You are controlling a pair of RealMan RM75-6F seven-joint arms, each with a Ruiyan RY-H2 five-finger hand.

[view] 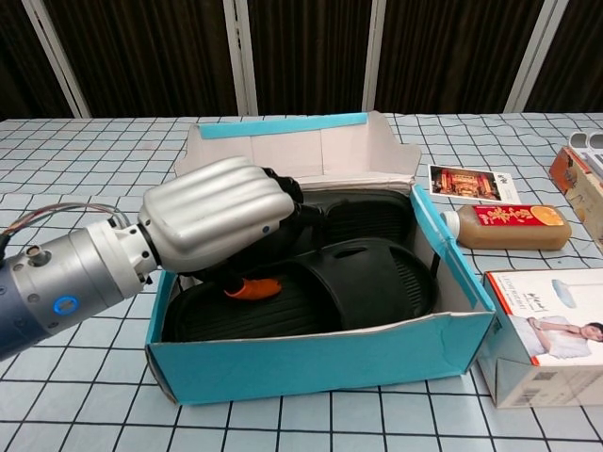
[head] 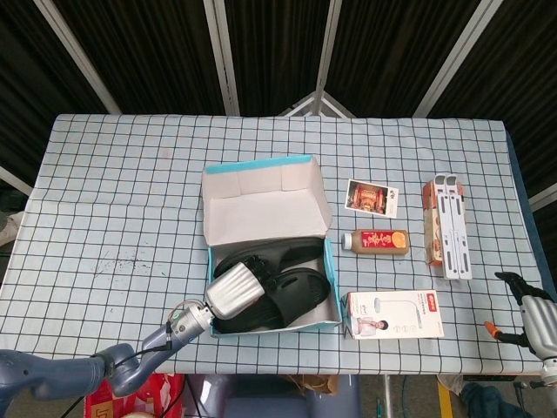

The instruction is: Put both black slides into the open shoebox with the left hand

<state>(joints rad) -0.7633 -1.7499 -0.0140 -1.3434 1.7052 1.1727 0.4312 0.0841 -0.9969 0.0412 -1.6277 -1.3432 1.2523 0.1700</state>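
Note:
The open blue shoebox [view: 311, 363] stands at the table's front, its lid [head: 261, 196] folded back. Both black slides lie inside it: the near slide [view: 358, 282] flat along the front wall, the far slide [view: 363, 212] behind it. My left hand [view: 217, 221] is over the box's left half, its fingers curled over the near slide's heel end and its orange-tipped thumb on the footbed. In the head view this hand [head: 233, 293] sits at the box's front left corner. My right hand [head: 533, 318] rests at the table's front right edge, fingers apart, holding nothing.
Right of the box lie a brown drink bottle [view: 504, 226], a picture card [view: 468, 182] and a white product box [view: 546, 334]. An orange carton with a white stand [head: 446, 225] lies further right.

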